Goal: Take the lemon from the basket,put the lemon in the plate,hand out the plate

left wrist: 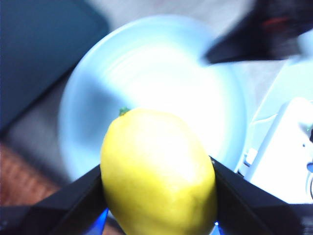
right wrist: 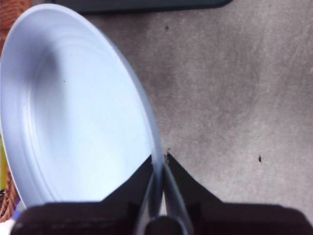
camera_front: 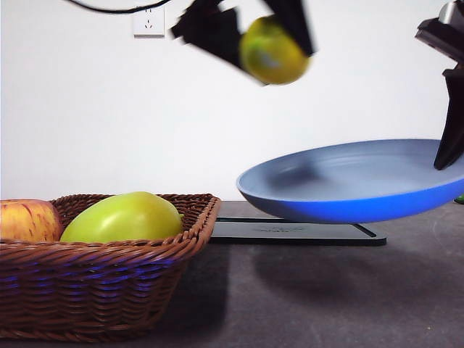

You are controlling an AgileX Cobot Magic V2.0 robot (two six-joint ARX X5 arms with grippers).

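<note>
- Grey-brown table point(camera_front: 319, 297) carried the woven basket and a flat black tray point(camera_front: 297, 232), well below both grippers.
- Wicker basket point(camera_front: 101, 290) sat low and far off to the side of the left gripper, holding a large yellow-green fruit point(camera_front: 123, 217) and a red-and-yellow apple point(camera_front: 27, 220) side by side.
- Light blue plate point(camera_front: 348, 192) hung in the air clear of the table, tilted, its raised side at the right gripper; the black tray lay beneath it.
- Right gripper point(right wrist: 160, 161) had its two black jaws pinched together on the plate's rim, one jaw inside the plate and one outside; in the front view it showed as a dark shape point(camera_front: 451, 138) coming down onto the rim.
- Left gripper point(left wrist: 159, 196) was clamped on the lemon, a jaw pressed to each side of the fruit; in the front view it appeared blurred point(camera_front: 246, 32), high above the plate.
- Lemon point(left wrist: 157, 171) was bright yellow, held between the left gripper's jaws, with the plate's pale inside directly beyond it; it touched neither plate nor basket.
</note>
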